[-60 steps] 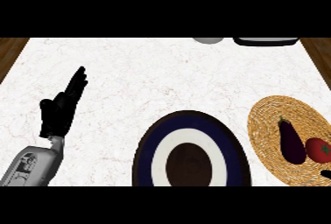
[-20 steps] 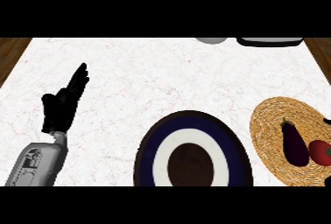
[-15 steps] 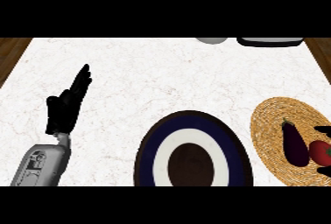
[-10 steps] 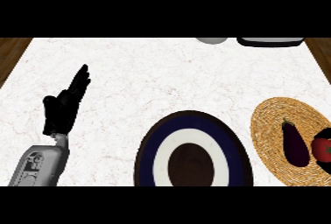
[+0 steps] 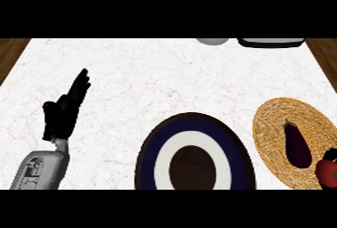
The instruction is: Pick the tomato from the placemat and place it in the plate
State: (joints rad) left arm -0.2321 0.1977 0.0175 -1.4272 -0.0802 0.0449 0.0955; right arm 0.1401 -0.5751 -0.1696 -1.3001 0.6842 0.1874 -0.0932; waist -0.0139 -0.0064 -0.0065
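Plainly, in the head view the tomato [image 5: 327, 172] is held in the right hand over the near right rim of the mat [image 5: 276, 116], cut off by the view's right edge and just beside the eggplant [image 5: 297, 145]. A black tip on its top is part of that hand. The plate [image 5: 150, 156] sits near the counter's [image 5: 171, 75] front edge, left of the mat. The left hand [image 5: 63, 115] stands by the counter's left edge, well apart from the tomato, fingers straight and together, pointing at the far edge, holding nothing.
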